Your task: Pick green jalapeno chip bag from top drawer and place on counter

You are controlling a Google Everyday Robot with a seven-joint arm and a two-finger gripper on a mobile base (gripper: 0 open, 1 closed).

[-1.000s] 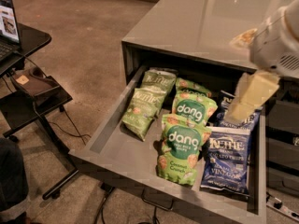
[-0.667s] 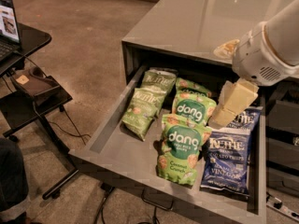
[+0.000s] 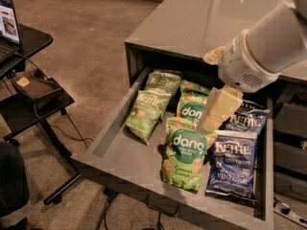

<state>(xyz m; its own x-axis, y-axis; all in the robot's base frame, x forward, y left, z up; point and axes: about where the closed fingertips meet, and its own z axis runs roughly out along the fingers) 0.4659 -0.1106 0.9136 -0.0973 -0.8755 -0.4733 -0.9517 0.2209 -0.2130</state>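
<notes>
The top drawer (image 3: pixel 120 150) is pulled out from under the counter (image 3: pixel 192 18). Two olive-green Kettle jalapeno chip bags lie in its left part, one in front (image 3: pixel 145 115) and one behind it (image 3: pixel 163 82). My gripper (image 3: pixel 215 110) hangs above the drawer's middle right, over the brighter green dang bags (image 3: pixel 187 152) and beside the dark blue Kettle bags (image 3: pixel 232 163). It is to the right of the olive-green bags and apart from them. The pale arm housing (image 3: pixel 254 56) hides part of the rear bags.
A second dang bag (image 3: pixel 192 110) lies behind the front one. A black side table (image 3: pixel 29 99) with a laptop and a small object stands at left, cables on the floor below. Lower drawers show at the right edge.
The arm has swung left and down, from the drawer's right side toward its middle, over the dang bags. The bags have not moved.
</notes>
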